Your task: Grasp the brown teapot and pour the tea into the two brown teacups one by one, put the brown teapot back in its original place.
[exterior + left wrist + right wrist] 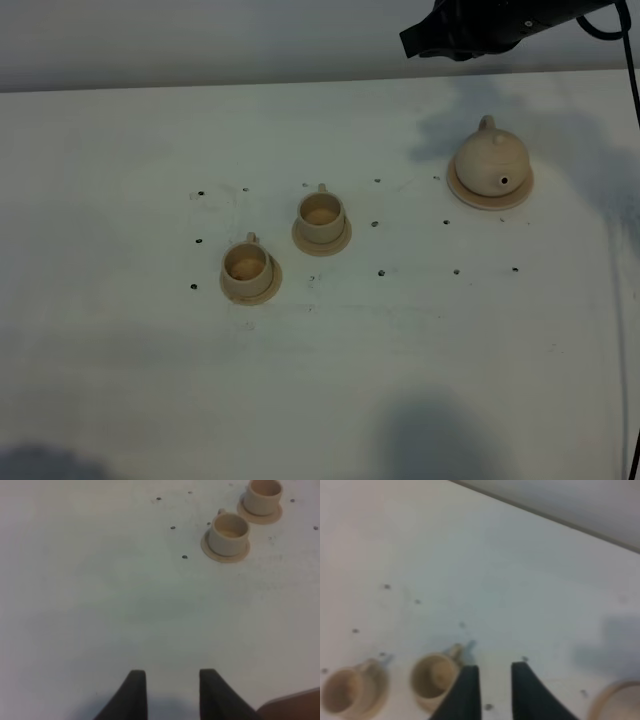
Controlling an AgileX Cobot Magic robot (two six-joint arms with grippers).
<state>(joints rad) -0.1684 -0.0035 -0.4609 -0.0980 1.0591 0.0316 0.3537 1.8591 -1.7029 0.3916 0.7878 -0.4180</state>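
Jaws of the left gripper apart and empty above the white table, right gripper jaws a narrow gap apart, holding nothing, brown teapot upright on its round coaster, brown teacup and other teacup on saucers, well apart from it.

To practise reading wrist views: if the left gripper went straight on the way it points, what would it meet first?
Probably only the bare table; the nearer teacup sits to one side of the left gripper's line.
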